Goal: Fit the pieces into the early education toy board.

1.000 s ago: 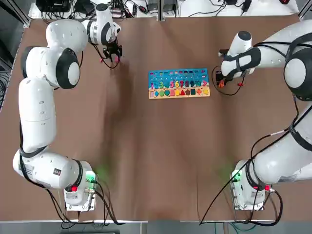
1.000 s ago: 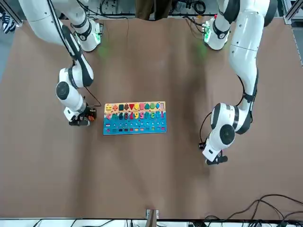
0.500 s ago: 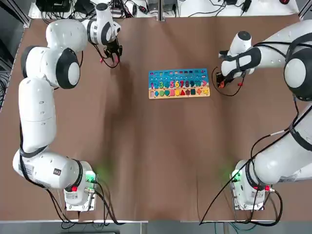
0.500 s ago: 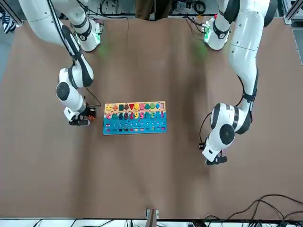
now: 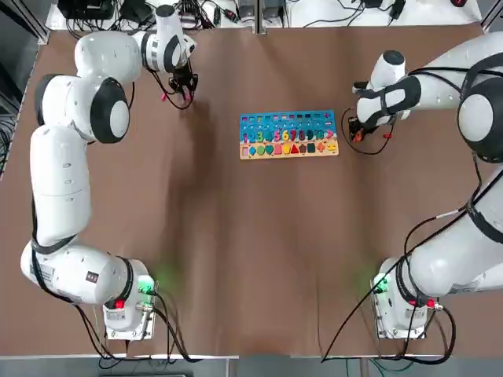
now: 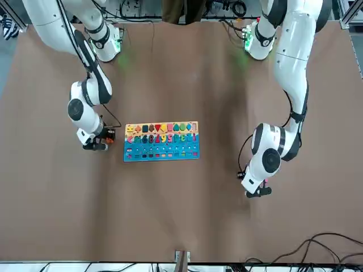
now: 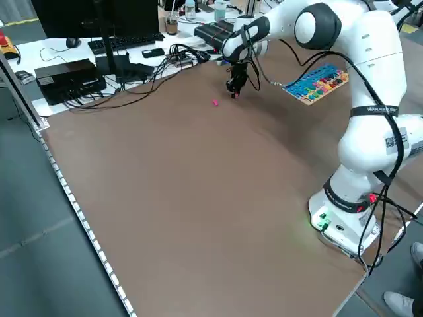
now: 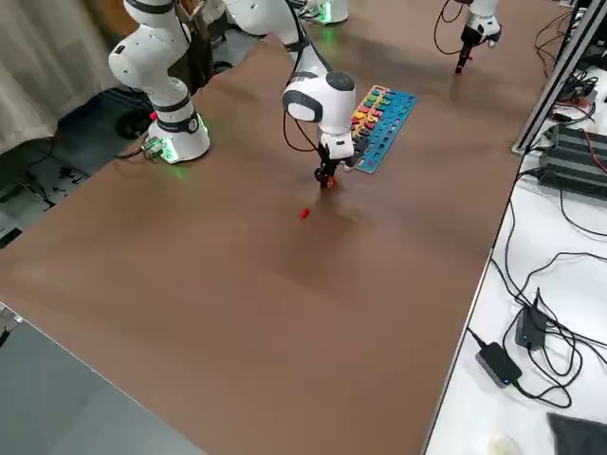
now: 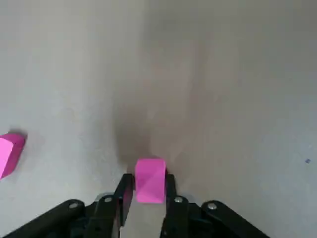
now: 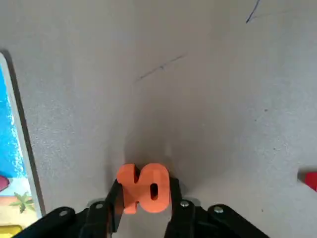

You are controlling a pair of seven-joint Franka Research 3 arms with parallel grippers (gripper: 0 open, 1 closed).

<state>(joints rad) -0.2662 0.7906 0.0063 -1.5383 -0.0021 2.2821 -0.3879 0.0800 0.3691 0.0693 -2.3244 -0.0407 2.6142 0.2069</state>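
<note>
The blue-topped toy board (image 5: 288, 134) lies at the table's far middle, with its number and shape rows mostly filled. Far left of it, my left gripper (image 5: 183, 88) stands low over the table. Its wrist view shows the fingers (image 9: 127, 191) shut against the sides of a pink piece (image 9: 150, 179). A second pink piece (image 9: 9, 154) lies loose nearby. Just right of the board, my right gripper (image 5: 354, 130) is shut on the orange 10 piece (image 10: 146, 188) at table level. A red piece (image 8: 304, 214) lies loose on the table beyond it.
The board's edge (image 10: 10, 148) shows close beside the right gripper. Cables, a keyboard and boxes (image 7: 99, 66) sit on the white bench past the far edge. The brown table (image 5: 259, 251) spreads wide in front of the board.
The left gripper's wrist has shifted very slightly at the same spot. The right arm and the board have stayed where they were.
</note>
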